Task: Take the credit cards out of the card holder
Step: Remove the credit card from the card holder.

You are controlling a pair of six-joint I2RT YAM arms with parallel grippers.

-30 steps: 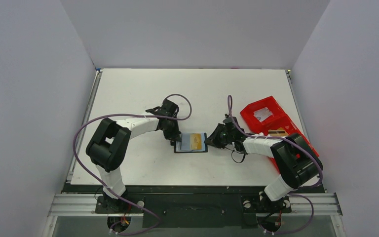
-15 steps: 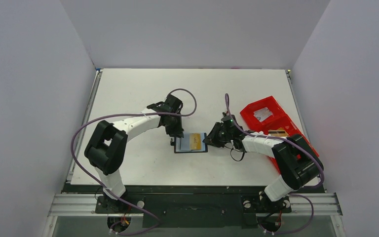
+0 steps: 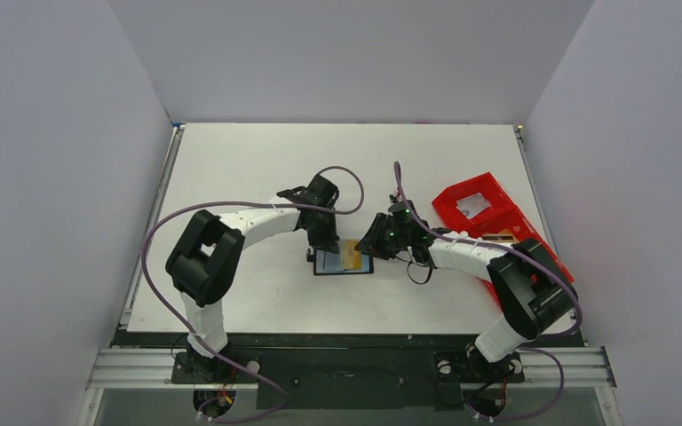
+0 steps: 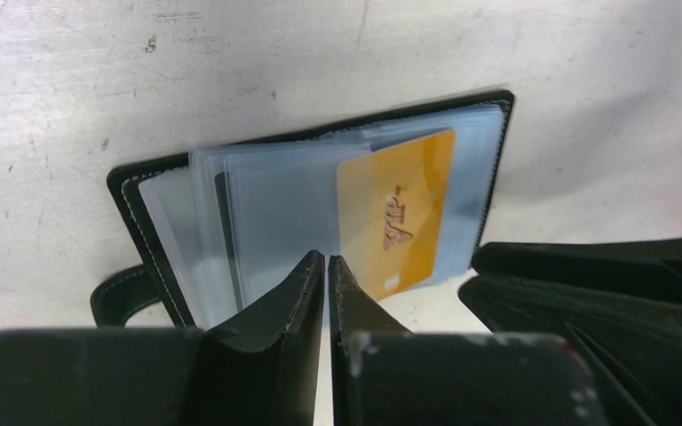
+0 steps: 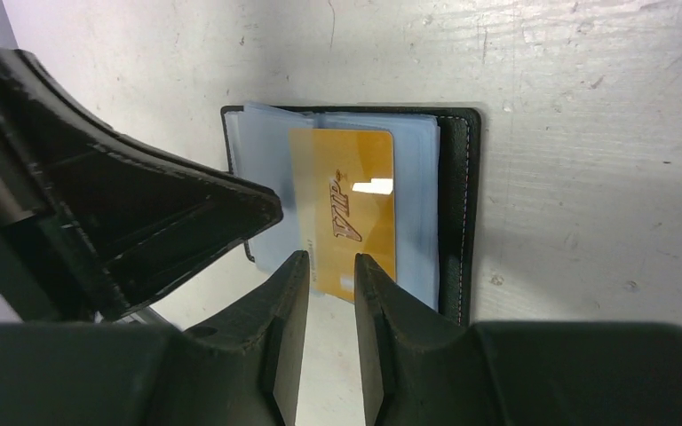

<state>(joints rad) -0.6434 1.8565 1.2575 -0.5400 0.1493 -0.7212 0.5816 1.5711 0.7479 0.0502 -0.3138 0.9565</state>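
The card holder [image 3: 344, 263] lies open on the white table, black rim round blue-grey clear sleeves [image 4: 275, 209], its closing tab [image 4: 114, 297] sticking out at one side. A gold credit card [image 5: 342, 202] marked VIP pokes partly out of a sleeve. My left gripper [image 4: 326, 260] hovers at the holder's edge over the sleeves, jaws pressed almost together with nothing seen between them. My right gripper [image 5: 326, 259] stands slightly open just off the gold card's [image 4: 397, 209] free end, bare table showing between its fingers. In the top view the left gripper [image 3: 327, 240] and right gripper [image 3: 369, 246] face each other across the holder.
A red compartment tray [image 3: 497, 197] stands at the right, behind my right arm, with a card [image 3: 497, 238] and something white [image 3: 472, 206] in it. The two gripper heads are close together over the holder. White walls enclose the table.
Both grippers have closed in over the holder: the left one moved right onto its back-left edge, the right one moved left to the gold card. The right jaws parted a little.
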